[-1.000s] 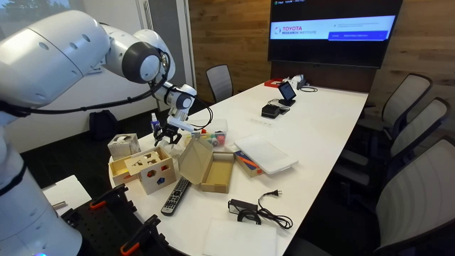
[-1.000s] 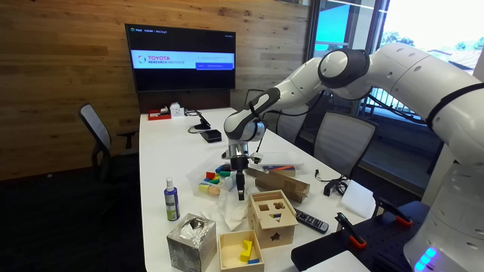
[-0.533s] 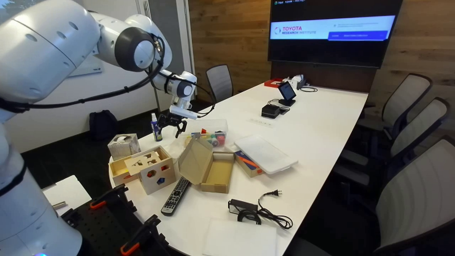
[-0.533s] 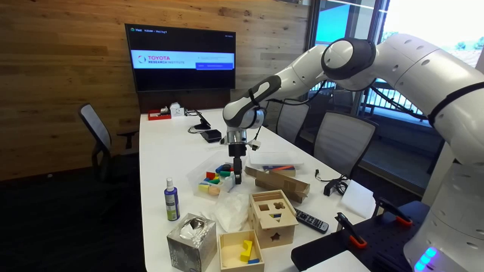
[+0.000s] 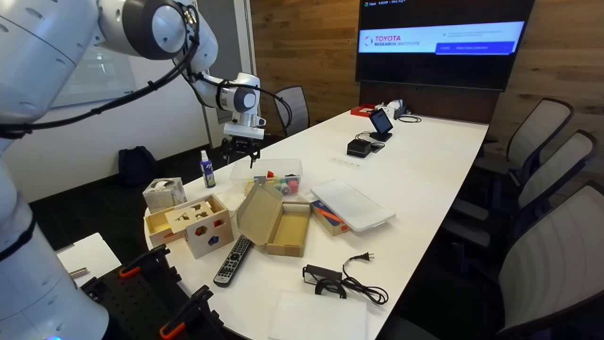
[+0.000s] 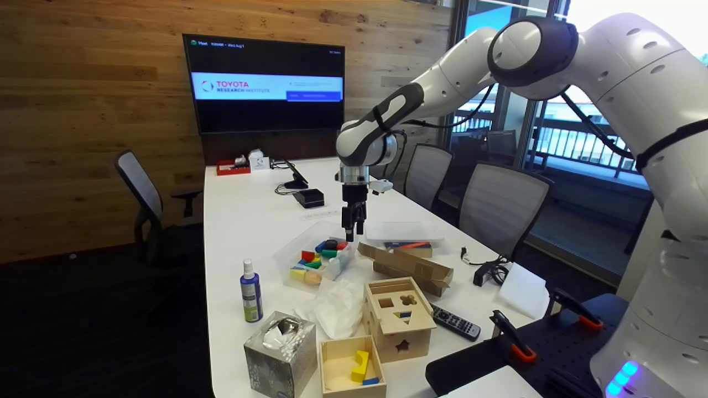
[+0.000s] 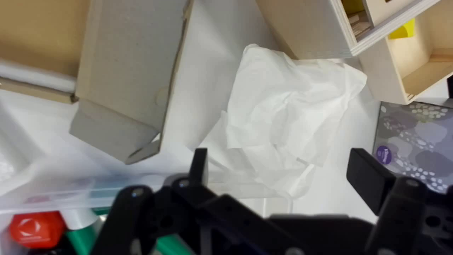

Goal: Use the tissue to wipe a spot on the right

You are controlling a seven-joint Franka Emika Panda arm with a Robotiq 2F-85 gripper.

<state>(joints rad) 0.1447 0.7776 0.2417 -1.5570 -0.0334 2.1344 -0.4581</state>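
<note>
The white crumpled tissue (image 7: pixel 283 102) lies on the white table between the wooden shape box and the clear bin. It also shows in an exterior view (image 6: pixel 338 307), and is mostly hidden behind the boxes in an exterior view (image 5: pixel 231 198). My gripper (image 7: pixel 279 166) is open, with nothing between its fingers. In both exterior views the gripper (image 5: pixel 239 158) (image 6: pixel 353 228) hangs above the clear bin, apart from the tissue. I cannot make out a spot on the table.
A clear bin of coloured blocks (image 6: pixel 298 260) stands below the gripper. An open cardboard box (image 5: pixel 288 231), wooden shape box (image 6: pixel 398 320), tissue box (image 6: pixel 282 354), spray bottle (image 6: pixel 251 293) and remote (image 5: pixel 233 262) surround the tissue. A white lid (image 5: pixel 351 203) lies beyond the cardboard box.
My gripper has risen from the tissue and moved away over the bin, turning somewhat. The tissue stays on the table and lies more spread out than before.
</note>
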